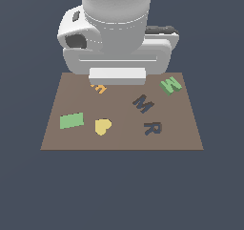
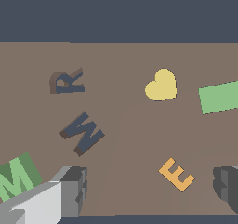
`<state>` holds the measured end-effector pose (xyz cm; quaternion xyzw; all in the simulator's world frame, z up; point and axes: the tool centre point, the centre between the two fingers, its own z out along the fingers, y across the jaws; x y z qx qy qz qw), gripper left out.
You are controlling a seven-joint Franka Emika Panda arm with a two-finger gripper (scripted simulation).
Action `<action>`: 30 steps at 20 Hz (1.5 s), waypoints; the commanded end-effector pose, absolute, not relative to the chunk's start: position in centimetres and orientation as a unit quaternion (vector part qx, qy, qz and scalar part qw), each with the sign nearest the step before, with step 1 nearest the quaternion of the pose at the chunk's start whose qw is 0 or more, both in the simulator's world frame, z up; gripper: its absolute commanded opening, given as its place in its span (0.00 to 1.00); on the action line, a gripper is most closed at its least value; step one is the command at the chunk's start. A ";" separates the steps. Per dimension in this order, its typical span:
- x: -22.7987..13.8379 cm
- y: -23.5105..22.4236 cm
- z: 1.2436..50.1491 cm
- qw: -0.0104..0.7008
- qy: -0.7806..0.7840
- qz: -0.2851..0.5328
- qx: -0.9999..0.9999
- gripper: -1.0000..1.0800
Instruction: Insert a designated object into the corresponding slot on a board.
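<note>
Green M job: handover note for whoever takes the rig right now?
Gripper: fingers apart, holding nothing, hovering over the board near the orange E.
Green M block: lying loose on the board near its far corner, on the exterior view's right, not grasped.
M-shaped slot: empty, beside the R-shaped recess.
Done: nothing yet.
Left: grasp the M block, carry it to the M slot, insert.

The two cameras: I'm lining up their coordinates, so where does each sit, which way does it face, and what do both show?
Exterior view: off the arm, raised, looking down across the board; the arm's white body fills the top.
Wrist view: on the wrist, looking down at the board; two fingertips of the open pincer show, empty.
Shared: green M block, M slot, R recess, yellow heart, green rectangle, orange E.
</note>
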<state>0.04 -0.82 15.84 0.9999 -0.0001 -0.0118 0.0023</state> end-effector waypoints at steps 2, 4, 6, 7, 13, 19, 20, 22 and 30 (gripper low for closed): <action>0.0 -0.8 15.8 0.002 0.000 -0.012 1.000 0.96; 0.0 -0.4 15.6 0.002 0.005 -0.012 1.000 0.96; -0.1 0.3 15.2 0.002 0.014 -0.011 1.000 0.96; -0.2 0.8 15.0 0.002 0.020 -0.011 1.000 0.96; -1.4 5.7 12.4 0.000 0.079 -0.008 0.997 0.96; -4.1 12.6 8.6 -0.001 0.166 -0.004 0.986 0.96; -4.6 13.5 8.0 -0.001 0.178 -0.003 0.984 0.96; -5.6 15.1 7.0 -0.001 0.200 -0.002 0.980 0.96; -7.7 18.4 4.9 -0.001 0.246 0.000 0.969 0.96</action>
